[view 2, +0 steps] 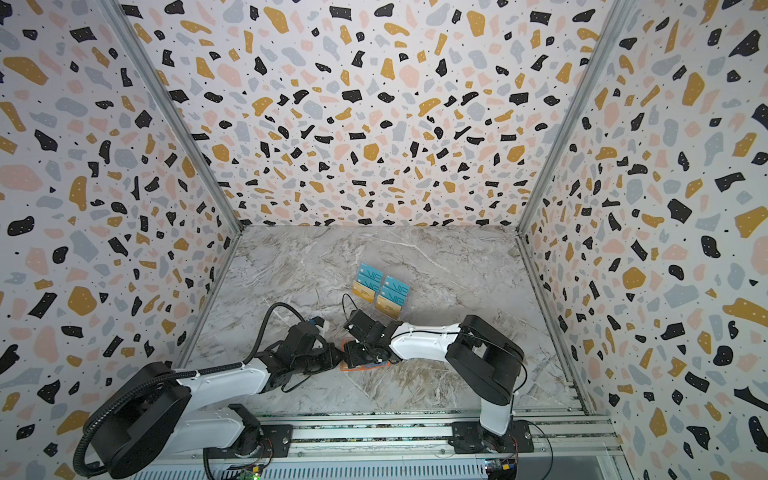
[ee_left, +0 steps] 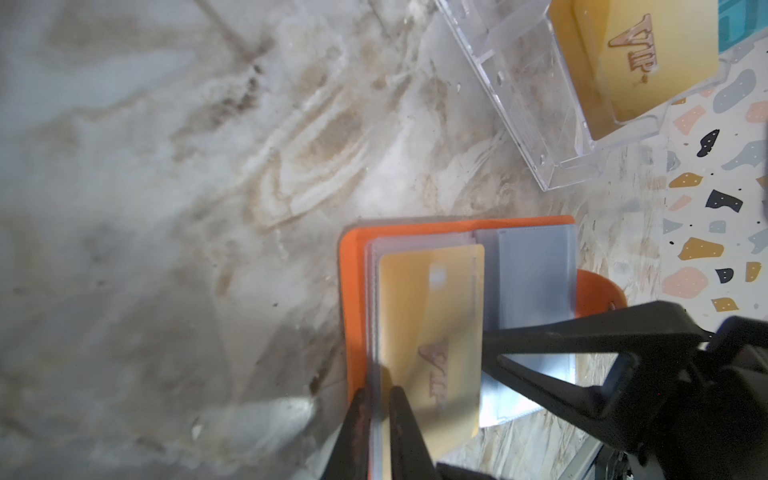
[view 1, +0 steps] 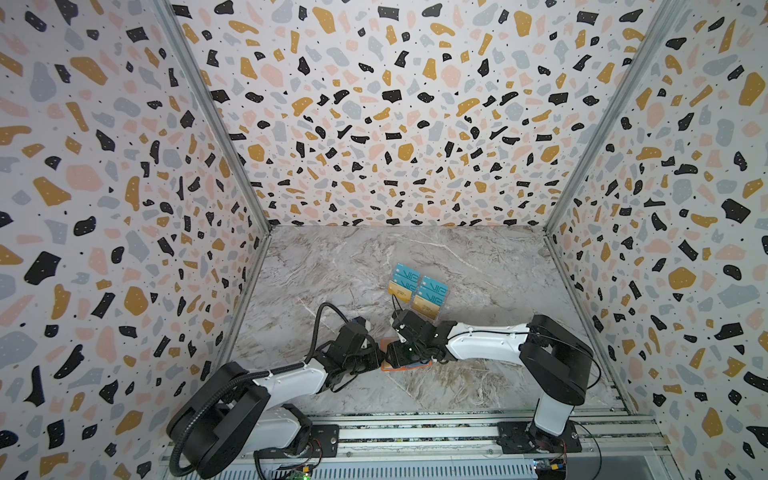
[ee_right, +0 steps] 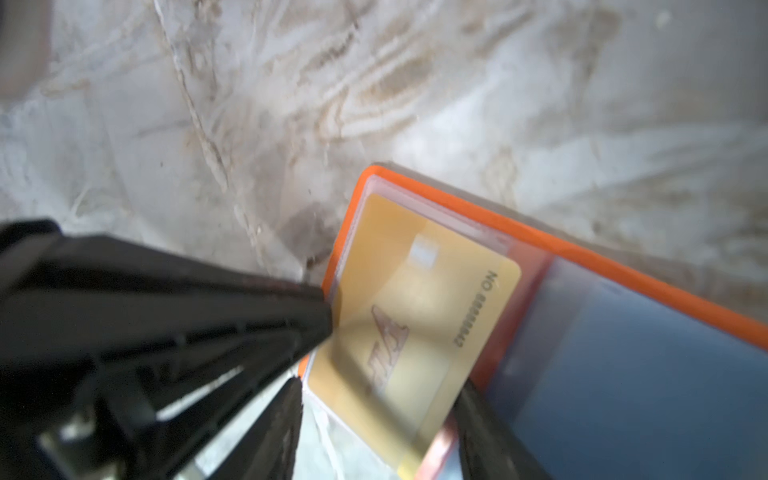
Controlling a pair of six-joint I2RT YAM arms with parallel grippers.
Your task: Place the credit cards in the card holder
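The orange leather-like folding card holder [ee_left: 352,299] lay open on the marble bench [ee_left: 166,166]. The left gripper [ee_left: 378,392] had its jaws clenched on the holder's clear plastic sleeves [ee_left: 419,243]. The right gripper [ee_right: 380,384] jaws straddled a gold-tan plastic card [ee_right: 415,332] lying askew on those sleeves; whether they grasped it was unclear.

A grey-and-tan veined marble tabletop [view 1: 478,257] fills the lower middle of both top views. Terrazzo-patterned walls [view 1: 374,104], speckled black, mustard, pink and grey, close it in at the back and on both sides, and they meet at aluminium corner posts [view 1: 218,124]. Slotted metal rails [view 1: 415,432] run along the bottom edge, with a small green light [view 1: 306,476] below them. In the left wrist view, a clear acrylic tiered rack [ee_left: 532,108] stands on the marble at the upper right of the frame.
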